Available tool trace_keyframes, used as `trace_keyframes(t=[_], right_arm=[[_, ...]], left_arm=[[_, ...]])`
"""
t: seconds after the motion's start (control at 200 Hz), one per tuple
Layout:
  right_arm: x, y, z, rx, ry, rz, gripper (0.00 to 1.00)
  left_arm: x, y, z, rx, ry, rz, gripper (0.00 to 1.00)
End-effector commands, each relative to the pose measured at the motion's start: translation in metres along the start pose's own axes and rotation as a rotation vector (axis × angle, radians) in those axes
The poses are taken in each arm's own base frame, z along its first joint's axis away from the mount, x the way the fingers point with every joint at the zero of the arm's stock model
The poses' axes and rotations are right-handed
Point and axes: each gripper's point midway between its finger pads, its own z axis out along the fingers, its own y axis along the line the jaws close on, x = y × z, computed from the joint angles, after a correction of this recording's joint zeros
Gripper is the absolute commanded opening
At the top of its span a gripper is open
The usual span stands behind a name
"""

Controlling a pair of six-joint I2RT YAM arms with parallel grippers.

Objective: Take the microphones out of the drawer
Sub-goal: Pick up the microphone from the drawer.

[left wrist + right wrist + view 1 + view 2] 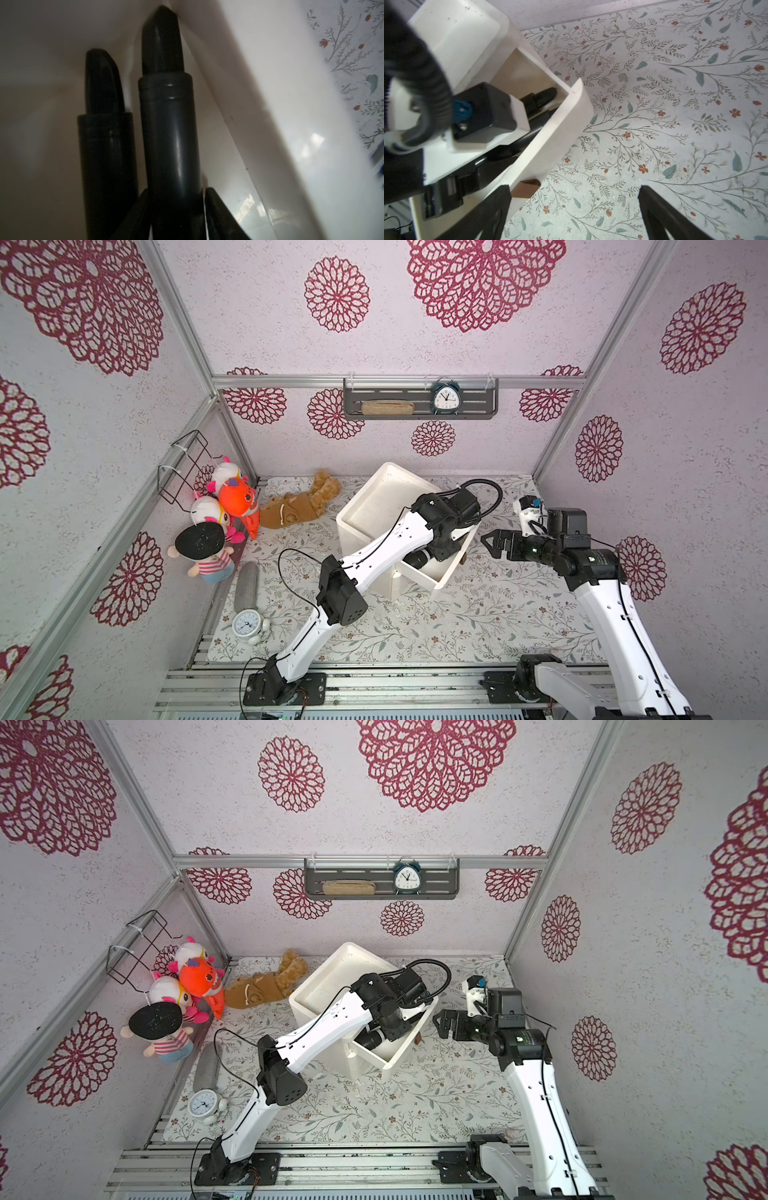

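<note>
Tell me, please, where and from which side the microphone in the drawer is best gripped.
Probably the smooth body behind the ringed band of the microphone, jaws across its width, coming from above through the open drawer: its tapered end is tucked into a corner, with a wall close alongside.

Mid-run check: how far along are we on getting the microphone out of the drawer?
Done: the drawer stands pulled open. In hand: the left gripper is down inside it, fingers either side of the microphone; whether the grip is firm is unclear. Left: lifting it clear of the drawer. The right gripper hovers open outside.
</note>
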Motion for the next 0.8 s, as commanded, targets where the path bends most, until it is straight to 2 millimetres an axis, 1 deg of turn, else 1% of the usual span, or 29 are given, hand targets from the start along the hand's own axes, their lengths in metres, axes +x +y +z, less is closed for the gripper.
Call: trace_keyframes(t=[0.0, 0.12, 0.245, 0.355, 0.475, 0.58, 0.796], right_arm=[[0.01, 0.02, -0.012, -0.097, 0.017, -0.02, 0.99], [0.018, 0.023, -0.017, -0.106, 0.039, -0.024, 0.99], [0.021, 0.025, -0.021, -0.113, 0.052, -0.035, 0.99], [0.017, 0.024, -0.024, -0.094, 0.043, -0.041, 0.99], [0.011, 0.023, -0.025, -0.082, 0.028, -0.043, 0.99], [0.006, 0.022, -0.027, -0.073, 0.012, -0.05, 0.99], [0.0, 0.023, -0.029, -0.071, -0.006, -0.071, 0.99]], left_arm=[[0.014, -0.007, 0.011, 0.057, 0.066, 0.003, 0.52], [0.011, 0.0, 0.006, 0.067, 0.042, -0.018, 0.43], [0.004, 0.005, -0.01, 0.093, -0.016, -0.039, 0.36], [-0.004, 0.011, -0.027, 0.121, -0.079, -0.068, 0.27], [-0.01, 0.016, -0.039, 0.158, -0.13, -0.101, 0.21], [-0.013, 0.021, -0.05, 0.173, -0.161, -0.123, 0.13], [-0.018, 0.03, -0.067, 0.208, -0.22, -0.17, 0.07]])
